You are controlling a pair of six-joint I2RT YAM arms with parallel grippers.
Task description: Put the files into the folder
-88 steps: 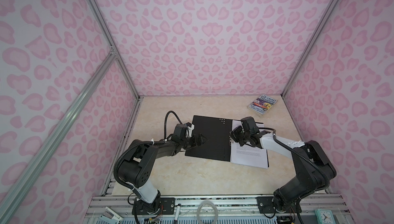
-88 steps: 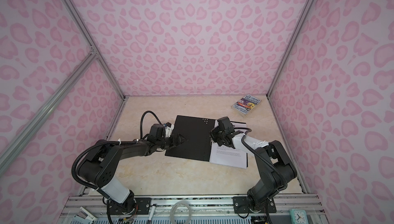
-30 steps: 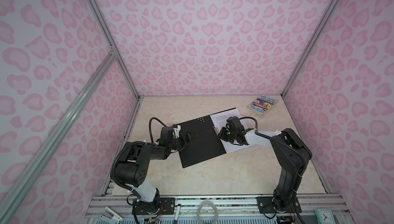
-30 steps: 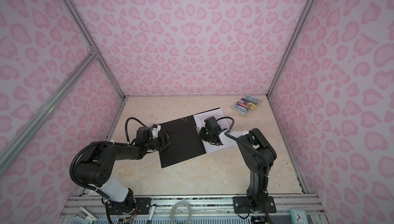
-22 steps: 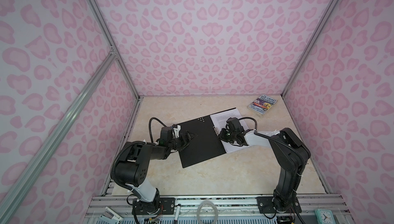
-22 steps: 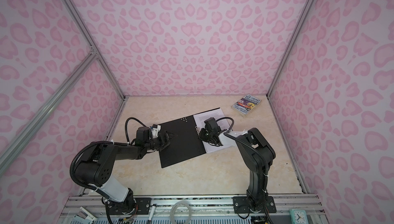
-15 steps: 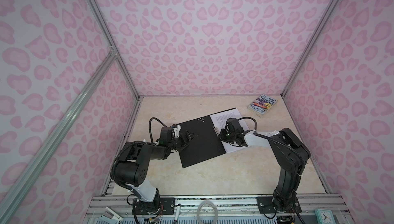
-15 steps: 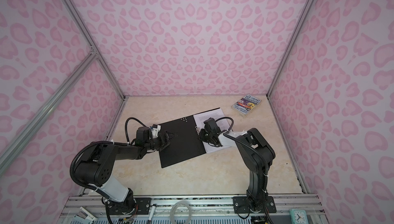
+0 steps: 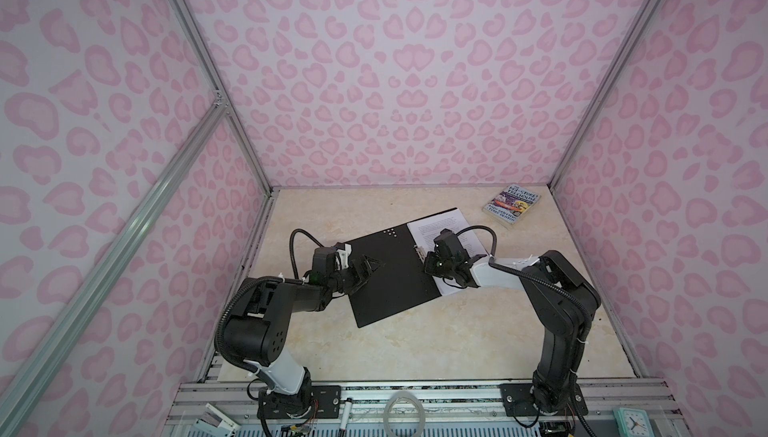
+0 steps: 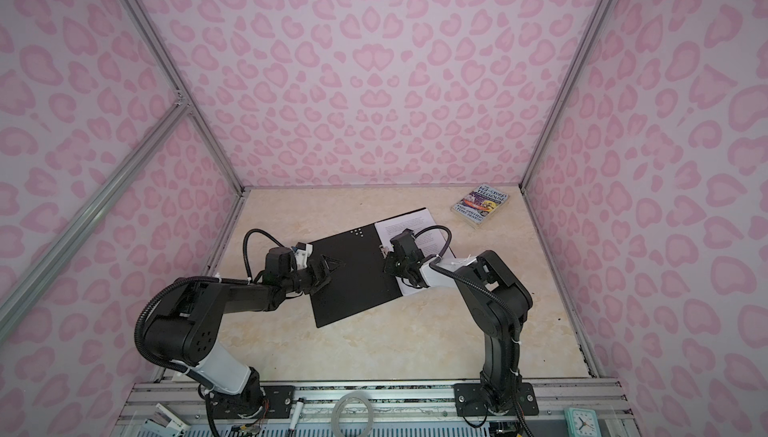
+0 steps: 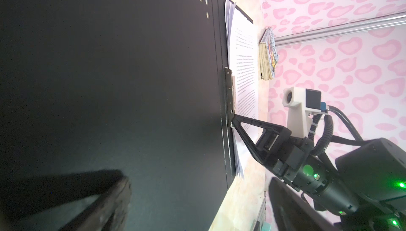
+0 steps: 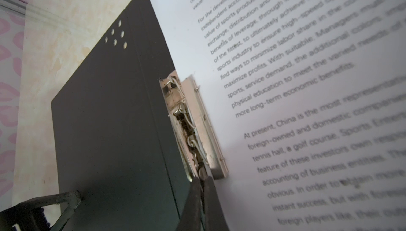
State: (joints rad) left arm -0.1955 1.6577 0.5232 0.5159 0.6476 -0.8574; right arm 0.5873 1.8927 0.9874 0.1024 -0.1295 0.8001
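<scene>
**Sheets in place, cover not yet closed**

Our left gripper (image 9: 365, 270) is spread wide over the black inside of the thin folder (image 9: 390, 289), which lies open. Our right gripper (image 12: 201, 181) is pinched closed, tips at the end of the metal spine clip (image 12: 197, 122). The white printed paper sheets (image 9: 449, 223) lie on the folder's right half. We judge that clamping and closing remain.

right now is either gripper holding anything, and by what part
Left gripper open, holding nothing. Right gripper shut on the end of the metal clip in the folder, apparently pinching it.
</scene>
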